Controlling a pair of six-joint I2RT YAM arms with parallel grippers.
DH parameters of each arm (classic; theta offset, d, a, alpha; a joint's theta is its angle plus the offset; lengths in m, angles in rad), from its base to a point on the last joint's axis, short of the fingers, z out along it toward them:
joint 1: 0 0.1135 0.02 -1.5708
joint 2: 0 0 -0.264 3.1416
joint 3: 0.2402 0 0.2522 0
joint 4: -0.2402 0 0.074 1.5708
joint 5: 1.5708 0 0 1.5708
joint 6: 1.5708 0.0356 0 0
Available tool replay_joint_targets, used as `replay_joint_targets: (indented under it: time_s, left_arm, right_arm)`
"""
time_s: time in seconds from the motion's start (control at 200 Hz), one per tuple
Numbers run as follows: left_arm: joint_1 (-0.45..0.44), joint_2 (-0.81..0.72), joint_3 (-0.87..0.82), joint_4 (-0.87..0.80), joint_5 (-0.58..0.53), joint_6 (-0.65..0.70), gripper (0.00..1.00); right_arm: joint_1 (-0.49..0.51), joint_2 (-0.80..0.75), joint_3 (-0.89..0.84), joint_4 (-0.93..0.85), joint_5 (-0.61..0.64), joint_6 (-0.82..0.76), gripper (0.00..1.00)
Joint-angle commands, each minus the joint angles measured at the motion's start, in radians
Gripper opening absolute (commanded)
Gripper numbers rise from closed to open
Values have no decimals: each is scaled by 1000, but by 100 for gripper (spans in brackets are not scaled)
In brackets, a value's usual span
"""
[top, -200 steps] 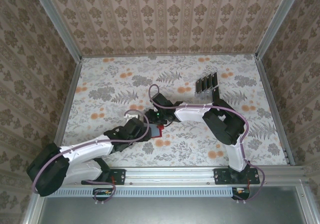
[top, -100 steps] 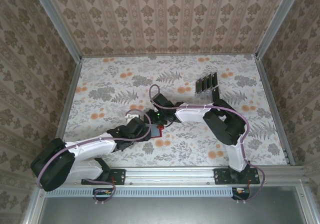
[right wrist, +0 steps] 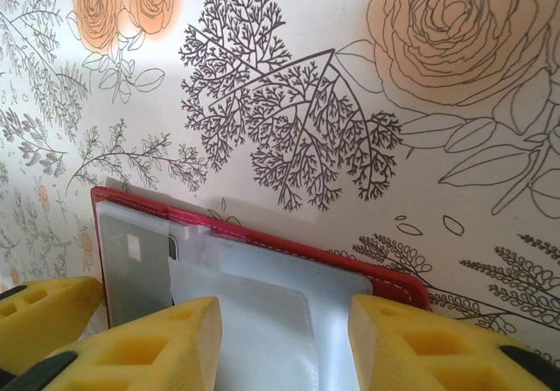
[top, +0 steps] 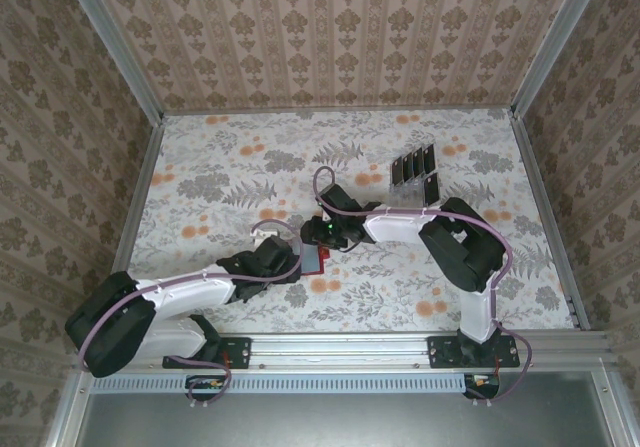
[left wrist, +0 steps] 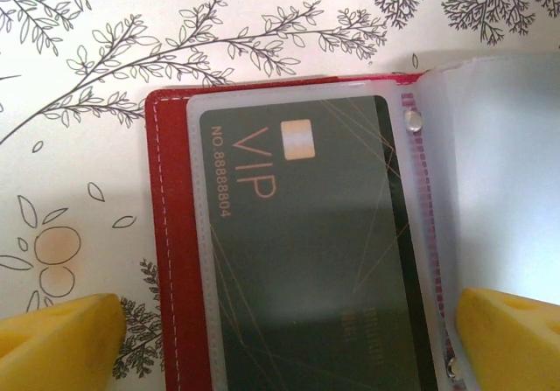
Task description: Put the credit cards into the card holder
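Right now my left gripper (left wrist: 282,338) hangs low over the card holder (left wrist: 168,233) with its jaws spread as wide as they go and nothing between them. One yellow fingertip (left wrist: 57,338) sits just off the holder's left edge, above the floral table (left wrist: 79,76). The other is over the frosted pages on the right.

The red holder lies open on the table, near the middle, between my two wrists in the overhead view. In its clear sleeve (left wrist: 197,190) sits a dark VIP card (left wrist: 297,260), fully inside the pocket. Its gold chip is toward the top of my wrist view and its number is printed along its left side. Past the small studs of the spine, further frosted pages stand lifted.

My right gripper (right wrist: 284,347) meets the holder from the far side. Its jaws stand partly apart, and a frosted sleeve page (right wrist: 280,295) shows in the gap between them. I cannot tell whether either pad touches that page, but nothing is clamped. Another yellow pad (right wrist: 44,317) shows at the left edge of that view, and I cannot tell whose it is.

Well apart, toward the far right of the table, a clear rack (top: 410,189) holds the other credit cards (top: 412,167) upright in a row.
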Motion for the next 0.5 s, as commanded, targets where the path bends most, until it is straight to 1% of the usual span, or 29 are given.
replay_joint_targets:
  time_s: [0.0,0.19,0.495]
  left_arm:
    - [-7,21,-13,-14,-11,-20,100]
    - [-7,20,-17,-13,-12,-23,100]
    - [-6,16,-19,-13,-11,-21,100]
  right_arm:
    - [-1,-28,-29,-2,-5,19,45]
    - [-3,-26,-38,14,-14,24,45]
    - [-1,-1,-40,79,-75,43,44]
